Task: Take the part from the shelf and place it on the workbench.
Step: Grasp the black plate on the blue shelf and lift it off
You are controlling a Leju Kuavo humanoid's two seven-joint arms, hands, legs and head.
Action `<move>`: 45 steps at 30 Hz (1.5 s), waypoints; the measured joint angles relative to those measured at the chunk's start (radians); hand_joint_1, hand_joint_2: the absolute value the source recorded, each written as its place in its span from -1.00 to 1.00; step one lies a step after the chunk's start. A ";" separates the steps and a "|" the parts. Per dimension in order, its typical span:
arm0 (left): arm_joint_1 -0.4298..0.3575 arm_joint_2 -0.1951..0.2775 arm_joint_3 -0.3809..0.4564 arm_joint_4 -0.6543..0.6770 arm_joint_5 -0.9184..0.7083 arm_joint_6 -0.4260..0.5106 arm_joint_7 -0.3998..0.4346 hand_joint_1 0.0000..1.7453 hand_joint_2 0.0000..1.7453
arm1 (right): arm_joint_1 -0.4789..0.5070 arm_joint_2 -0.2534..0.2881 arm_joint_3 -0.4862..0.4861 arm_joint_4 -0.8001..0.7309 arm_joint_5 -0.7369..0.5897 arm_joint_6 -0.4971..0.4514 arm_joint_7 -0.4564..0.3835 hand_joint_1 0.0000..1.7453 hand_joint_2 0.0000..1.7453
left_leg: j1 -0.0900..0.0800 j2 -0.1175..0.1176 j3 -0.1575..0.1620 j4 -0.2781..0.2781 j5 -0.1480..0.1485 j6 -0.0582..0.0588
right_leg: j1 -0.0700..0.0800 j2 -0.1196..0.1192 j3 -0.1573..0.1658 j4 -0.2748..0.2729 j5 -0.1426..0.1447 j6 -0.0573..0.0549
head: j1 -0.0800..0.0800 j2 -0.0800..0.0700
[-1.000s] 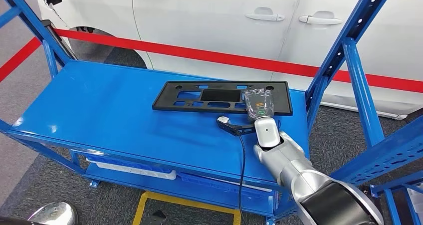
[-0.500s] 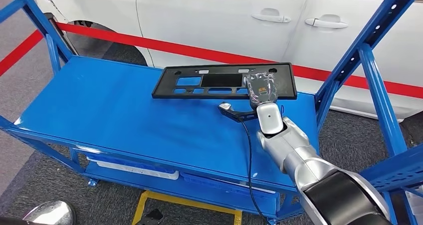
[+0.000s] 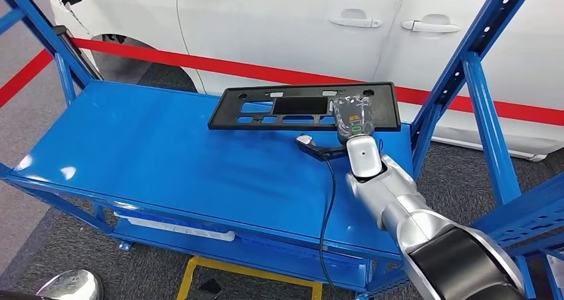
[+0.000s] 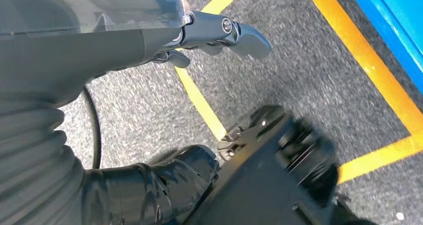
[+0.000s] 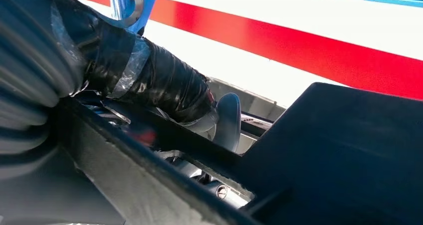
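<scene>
One black part [image 3: 304, 107], a flat slotted plate, tilts up off the blue shelf [image 3: 146, 147] in the grip of the robot's right hand [image 3: 351, 117], which clasps it near its right end; the right wrist view shows the thumb [image 5: 227, 120] hooked through one of the plate's openings. By the look of it, the pick-up is under way: the far edge of the plate stands raised against the white car [image 3: 292, 27] behind, while its near edge seems close to or touching the shelf top. Carrying it away and setting it on the workbench remain to be done, and no workbench is in sight. The left hand [image 4: 214, 35] hangs over grey floor with yellow lines, holding nothing, its fingers loosely curled.

Compared with half a second ago, the plate sits higher and more steeply angled, and the right arm has drawn slightly up and to the right. The head view has shifted a little too.
</scene>
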 joint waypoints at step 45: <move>-0.004 -0.006 0.010 0.000 0.016 0.018 0.078 -1.00 1.00 | 0.016 -0.002 -0.054 -0.005 -0.044 0.001 0.023 1.00 1.00 | 0.001 0.002 0.117 -0.276 0.153 0.051 | 0.004 0.002 -0.073 0.195 -0.131 0.044 | 0.001 0.000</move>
